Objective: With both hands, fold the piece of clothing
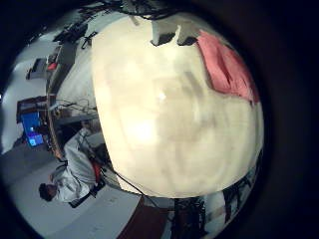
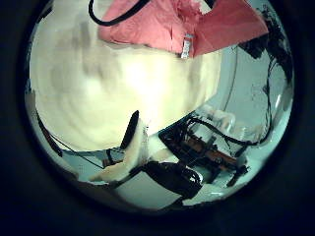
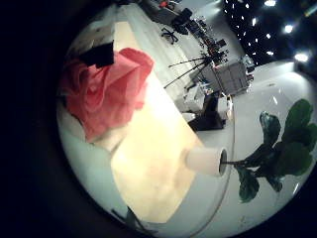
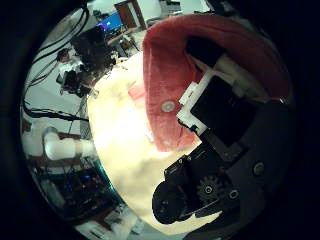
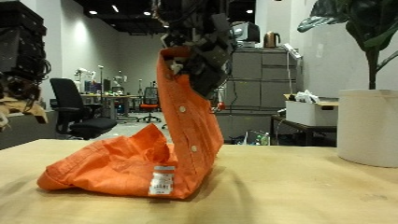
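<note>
Item: wooden table (image 5: 311, 187), front edge nearest the viewer. An orange button-up shirt (image 5: 124, 168) is heaped on it, white label (image 5: 161, 182) facing forward.

Right hand (image 4: 225, 110): clenched on the shirt, fingers pressed into the fabric by a button, as its thumb side palm view shows. In the outside view a hand (image 5: 199, 51) holds one panel up as a tall, slack column. The rest lies bunched on the table below.

Left hand (image 2: 133, 147): close to the cloth and holding nothing. Only three fingers show, so its state cannot be told.

Beyond: white planter (image 5: 370, 126) near the table's far end.

Risks, as judged:
- A single pinch point may let the panel slip.
- The crumpled heap may drag and fold crooked.
- The lifted panel may twist unless the left hand takes a second corner.
</note>
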You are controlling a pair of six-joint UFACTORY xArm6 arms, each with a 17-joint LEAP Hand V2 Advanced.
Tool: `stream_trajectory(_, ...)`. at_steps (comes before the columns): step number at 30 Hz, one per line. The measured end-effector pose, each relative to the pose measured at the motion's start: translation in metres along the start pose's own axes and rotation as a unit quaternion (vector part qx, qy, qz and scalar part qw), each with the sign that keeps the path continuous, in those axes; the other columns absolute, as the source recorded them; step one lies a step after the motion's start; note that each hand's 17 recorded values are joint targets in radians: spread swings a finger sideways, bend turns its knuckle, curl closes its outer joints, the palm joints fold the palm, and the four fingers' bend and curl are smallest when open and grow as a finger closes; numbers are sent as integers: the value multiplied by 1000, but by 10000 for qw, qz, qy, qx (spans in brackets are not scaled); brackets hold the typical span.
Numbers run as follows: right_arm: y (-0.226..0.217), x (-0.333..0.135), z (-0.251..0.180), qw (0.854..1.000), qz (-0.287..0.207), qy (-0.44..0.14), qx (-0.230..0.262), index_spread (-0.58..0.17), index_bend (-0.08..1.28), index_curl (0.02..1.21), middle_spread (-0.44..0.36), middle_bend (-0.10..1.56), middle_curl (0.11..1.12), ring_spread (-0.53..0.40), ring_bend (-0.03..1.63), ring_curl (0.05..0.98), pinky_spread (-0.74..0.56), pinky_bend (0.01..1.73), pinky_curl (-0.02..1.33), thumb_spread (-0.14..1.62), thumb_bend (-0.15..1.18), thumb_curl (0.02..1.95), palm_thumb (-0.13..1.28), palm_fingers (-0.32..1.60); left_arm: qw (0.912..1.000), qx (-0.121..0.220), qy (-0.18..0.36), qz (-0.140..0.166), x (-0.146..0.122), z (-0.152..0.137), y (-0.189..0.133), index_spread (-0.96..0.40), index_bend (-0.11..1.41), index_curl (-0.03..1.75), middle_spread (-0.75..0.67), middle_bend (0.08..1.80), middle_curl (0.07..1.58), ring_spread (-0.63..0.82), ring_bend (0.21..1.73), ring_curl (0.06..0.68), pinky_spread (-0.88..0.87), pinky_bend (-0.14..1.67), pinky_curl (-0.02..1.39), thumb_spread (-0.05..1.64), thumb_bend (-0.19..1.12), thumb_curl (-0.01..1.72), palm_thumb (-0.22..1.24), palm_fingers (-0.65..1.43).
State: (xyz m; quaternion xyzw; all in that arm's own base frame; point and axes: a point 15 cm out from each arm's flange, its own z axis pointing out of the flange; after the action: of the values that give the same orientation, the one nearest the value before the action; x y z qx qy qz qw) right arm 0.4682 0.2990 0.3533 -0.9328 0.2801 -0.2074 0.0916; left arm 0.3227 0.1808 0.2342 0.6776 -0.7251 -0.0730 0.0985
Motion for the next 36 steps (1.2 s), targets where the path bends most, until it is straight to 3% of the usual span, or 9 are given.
stream_trajectory(5,-37,-24,13,9996,-193,-130,170,-210,1080,766,-104,1296,688,-200,1352,593,-343,1191,648,1088,-19,774,967,1182,9997,64,141,-183,-12,4,16,79,155,266,383,181,247,549,377,227,545,252,320,1126,-21,352,398,-43)
stream_trajectory(9,-64,-75,36,9976,-560,-351,222,-217,1070,764,-111,1280,682,-205,1343,586,-355,1187,637,1160,-28,711,867,1184,9995,46,211,-224,-15,9,27,80,154,268,387,179,250,549,375,227,545,251,320,1124,-22,352,395,-43)
stream_trajectory(15,-84,-84,60,9970,-593,-416,261,-248,1015,742,-130,1238,660,-215,1311,559,-420,1132,596,1277,-19,581,764,1183,9994,28,239,-256,-12,13,32,80,154,269,391,178,252,550,375,228,545,251,320,1123,-22,351,394,-43)
stream_trajectory(20,-96,-99,78,9957,-755,-486,215,-310,855,694,-169,1148,615,-265,1218,512,-554,1053,533,1324,-4,506,787,1056,9994,71,214,-281,-12,10,35,80,157,270,392,179,253,550,373,228,545,249,320,1123,-21,351,394,-41)
stream_trajectory(23,-95,-97,80,9955,-795,-479,206,-356,729,670,-190,1068,590,-307,1158,492,-600,1020,506,1335,-3,479,811,867,9993,63,219,-281,-11,11,36,80,156,272,390,178,253,550,372,228,545,249,320,1123,-21,351,394,-41)
stream_trajectory(29,-95,-82,72,9955,-810,-418,268,-420,601,625,-209,904,546,-338,1029,447,-389,908,483,1278,-18,453,816,342,9994,56,208,-278,-7,11,34,80,159,275,388,177,252,550,370,228,545,247,320,1123,-21,351,394,-39)
stream_trajectory(31,-95,-70,63,9957,-779,-370,332,-420,525,587,-197,793,508,-301,984,421,-266,933,479,1226,-23,463,812,199,9993,55,208,-291,-7,11,34,80,159,276,387,177,251,550,370,228,545,246,320,1123,-21,351,394,-38)
stream_trajectory(36,-91,-40,29,9966,-551,-301,542,-389,356,502,-125,570,427,-181,914,380,7,1042,481,1127,-24,489,796,59,9996,70,163,-212,0,8,30,80,158,277,387,178,251,550,369,228,546,246,320,1123,-21,351,394,-38)
